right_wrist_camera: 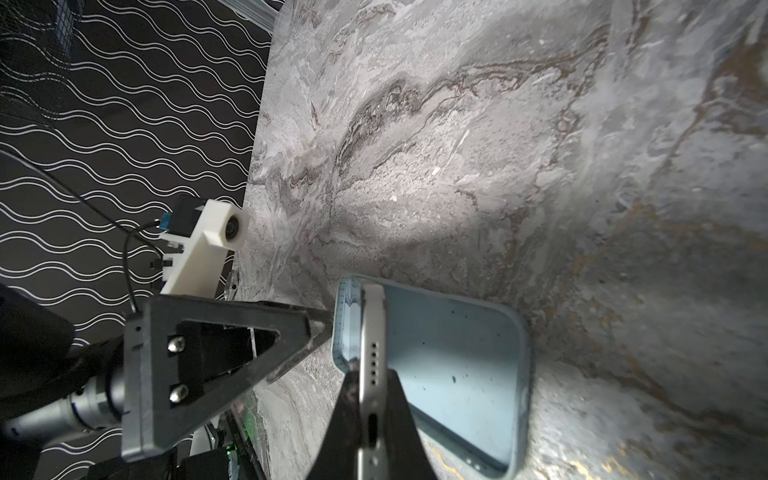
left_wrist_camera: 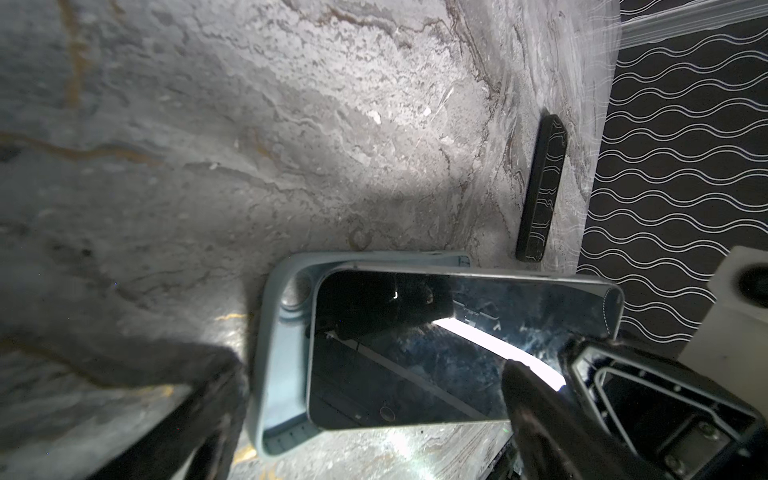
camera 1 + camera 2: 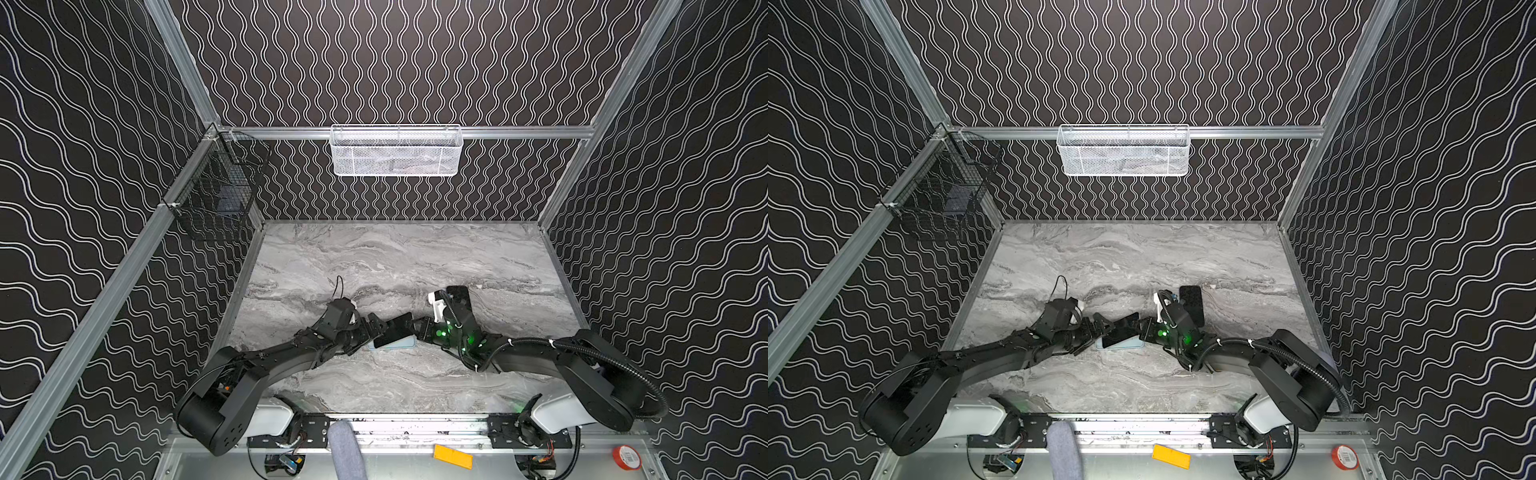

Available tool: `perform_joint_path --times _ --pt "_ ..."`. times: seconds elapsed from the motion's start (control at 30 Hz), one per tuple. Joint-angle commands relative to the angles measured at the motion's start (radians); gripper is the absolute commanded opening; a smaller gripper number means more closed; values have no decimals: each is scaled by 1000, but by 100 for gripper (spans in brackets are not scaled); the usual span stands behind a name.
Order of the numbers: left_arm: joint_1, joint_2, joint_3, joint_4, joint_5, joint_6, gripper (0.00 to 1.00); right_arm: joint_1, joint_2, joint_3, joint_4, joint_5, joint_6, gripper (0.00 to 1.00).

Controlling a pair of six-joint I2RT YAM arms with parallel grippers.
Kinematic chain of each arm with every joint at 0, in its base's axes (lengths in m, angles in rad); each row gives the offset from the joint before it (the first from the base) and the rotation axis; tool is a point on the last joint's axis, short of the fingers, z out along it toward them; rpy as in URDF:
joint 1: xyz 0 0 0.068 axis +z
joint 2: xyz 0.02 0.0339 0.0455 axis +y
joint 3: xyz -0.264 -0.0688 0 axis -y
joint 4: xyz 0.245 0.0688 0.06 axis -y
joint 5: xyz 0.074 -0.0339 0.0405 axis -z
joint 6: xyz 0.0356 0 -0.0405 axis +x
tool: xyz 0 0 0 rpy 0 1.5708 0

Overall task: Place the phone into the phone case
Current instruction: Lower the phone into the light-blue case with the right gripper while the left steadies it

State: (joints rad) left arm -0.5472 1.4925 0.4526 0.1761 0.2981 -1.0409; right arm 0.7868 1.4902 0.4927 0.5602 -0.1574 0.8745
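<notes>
Marble table [image 3: 374, 257], right gripper [image 1: 370, 395] pinching the phone [image 2: 415, 353] by its port end, slanted lengthwise over the case [image 1: 457, 365], left gripper [image 3: 376, 329] gaping empty at the far end.

A phone [image 3: 1120, 329] over a phone case [image 3: 1131, 344] on the marble table [image 3: 1142, 257].
The dark phone lies tilted above the light blue phone case; the right gripper [image 3: 1145, 329] pinches its right end; the left gripper [image 3: 1100, 326], jaws spread, is at its left end.

No writing is legible anywhere; the white label [image 3: 631, 458] on the red tape roll [image 3: 620, 451], at five o'clock, is too small.
</notes>
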Motion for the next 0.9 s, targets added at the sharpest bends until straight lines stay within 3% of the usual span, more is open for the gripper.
perform_joint_path --times 0.0,0.47,0.87 --pt "-1 2 9 8 3 3 98 11 14 -2 -138 50 -38 3" --pt "-2 9 4 22 12 4 98 26 47 7 -143 55 -37 15" --pt "-2 20 -2 34 16 6 98 36 66 7 -137 58 -39 18"
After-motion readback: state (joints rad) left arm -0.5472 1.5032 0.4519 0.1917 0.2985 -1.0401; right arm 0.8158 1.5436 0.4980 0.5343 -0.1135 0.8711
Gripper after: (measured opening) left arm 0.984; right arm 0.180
